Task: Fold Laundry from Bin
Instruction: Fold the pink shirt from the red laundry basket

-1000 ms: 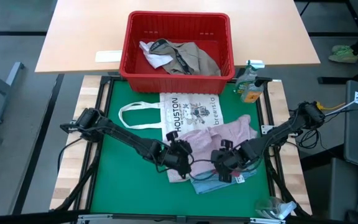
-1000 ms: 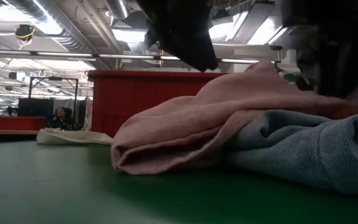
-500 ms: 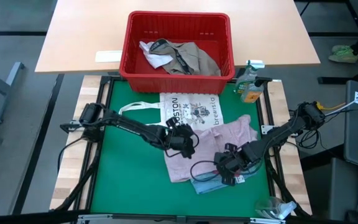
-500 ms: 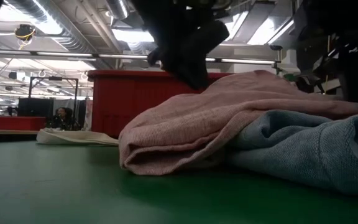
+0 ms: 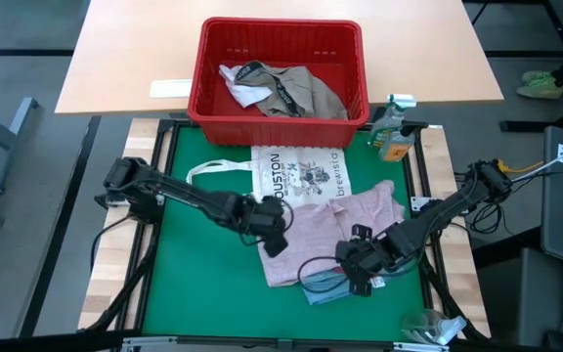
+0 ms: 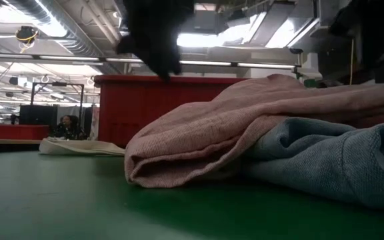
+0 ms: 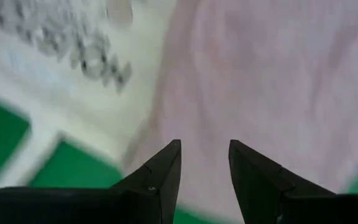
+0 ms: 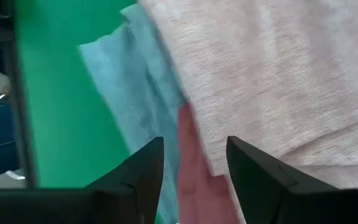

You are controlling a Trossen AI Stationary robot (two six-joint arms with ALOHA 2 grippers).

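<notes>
Handling the pink shirt (image 5: pixel 332 233), we expect it to be light, limp and quick to slump, best pinched at a hem or corner. It lies on the green mat (image 5: pixel 203 284), over the light blue garment (image 5: pixel 328 286), with more laundry in the red bin (image 5: pixel 281 31). Our left claw (image 5: pixel 274 233) hovers open and empty above the shirt's edge, arm stretched low. Our right claw (image 5: pixel 358 277) hangs open, empty, over the shirt's other side.
</notes>
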